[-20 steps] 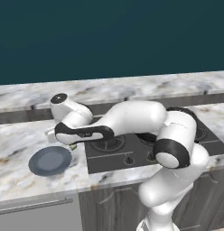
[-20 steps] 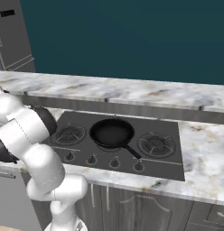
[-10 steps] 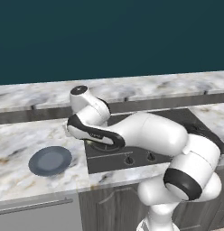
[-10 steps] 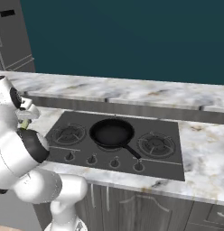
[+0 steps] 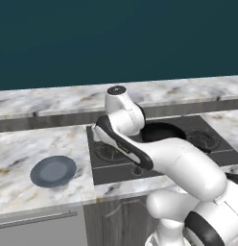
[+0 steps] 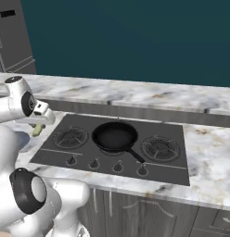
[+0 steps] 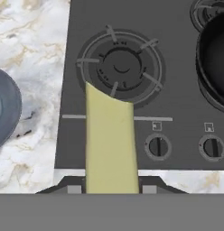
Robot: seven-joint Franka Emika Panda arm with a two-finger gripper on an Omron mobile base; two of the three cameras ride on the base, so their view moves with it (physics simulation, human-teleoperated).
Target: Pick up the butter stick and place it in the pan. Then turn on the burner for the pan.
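The gripper (image 7: 111,191) is clamped on the butter stick (image 7: 110,140), which juts forward from between the fingers, carried in the air above the stove (image 7: 177,113), over the gap between the left burner (image 7: 119,65) and the row of knobs (image 7: 157,146). The step in hand is the carry to the pan (image 6: 115,135), which sits on the middle burner, beyond and to the right of the butter. To do it well, I judge the hand should keep its height, travel right until the butter is over the pan's black floor (not its rim or handle), then lower before letting go. Compared with a second ago, the arm has lifted and swung away from the plate (image 5: 53,171) toward the stove.
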